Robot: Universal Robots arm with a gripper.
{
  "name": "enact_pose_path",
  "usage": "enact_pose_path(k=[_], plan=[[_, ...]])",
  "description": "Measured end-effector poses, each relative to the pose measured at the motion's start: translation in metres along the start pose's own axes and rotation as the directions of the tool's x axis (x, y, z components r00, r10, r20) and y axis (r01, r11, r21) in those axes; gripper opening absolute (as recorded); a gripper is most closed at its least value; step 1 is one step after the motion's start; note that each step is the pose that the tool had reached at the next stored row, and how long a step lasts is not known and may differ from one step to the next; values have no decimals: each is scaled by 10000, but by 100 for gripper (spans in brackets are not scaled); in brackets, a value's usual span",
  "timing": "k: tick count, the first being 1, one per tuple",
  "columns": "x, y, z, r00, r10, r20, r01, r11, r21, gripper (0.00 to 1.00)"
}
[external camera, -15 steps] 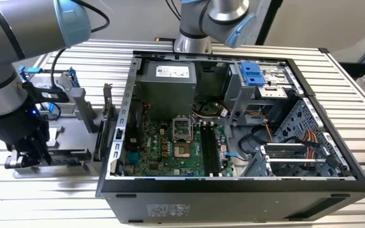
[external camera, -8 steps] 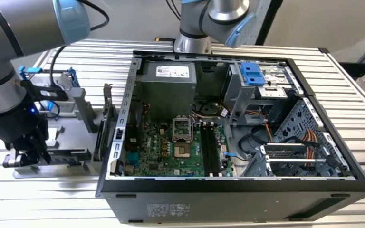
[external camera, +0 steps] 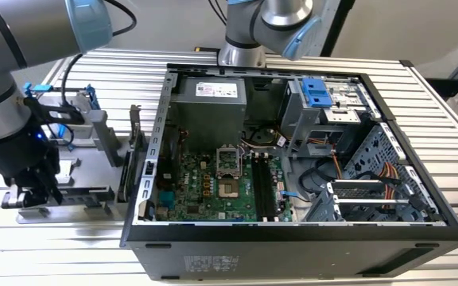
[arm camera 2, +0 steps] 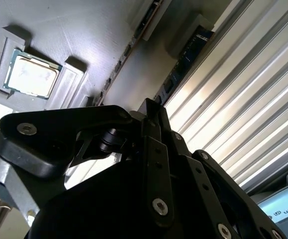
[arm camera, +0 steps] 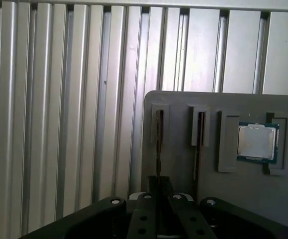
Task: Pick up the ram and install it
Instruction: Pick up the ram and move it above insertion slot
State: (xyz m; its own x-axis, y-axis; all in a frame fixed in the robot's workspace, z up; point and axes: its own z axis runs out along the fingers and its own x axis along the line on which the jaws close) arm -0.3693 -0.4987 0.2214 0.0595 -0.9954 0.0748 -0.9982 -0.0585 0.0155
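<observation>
Pincer closed on the racked ram

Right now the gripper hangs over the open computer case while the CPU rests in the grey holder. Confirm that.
Wrong place. In the exterior view the gripper hangs outside the computer case, to the exterior view's left of it. The CPU does rest in the grey holder, as the first wrist view shows.
</observation>
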Motion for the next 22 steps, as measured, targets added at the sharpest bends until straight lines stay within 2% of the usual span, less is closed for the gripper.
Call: enact_pose_path(k=[22], plan=[[16, 3, -221, 10000, 0, 0, 0, 10000, 0, 0]])
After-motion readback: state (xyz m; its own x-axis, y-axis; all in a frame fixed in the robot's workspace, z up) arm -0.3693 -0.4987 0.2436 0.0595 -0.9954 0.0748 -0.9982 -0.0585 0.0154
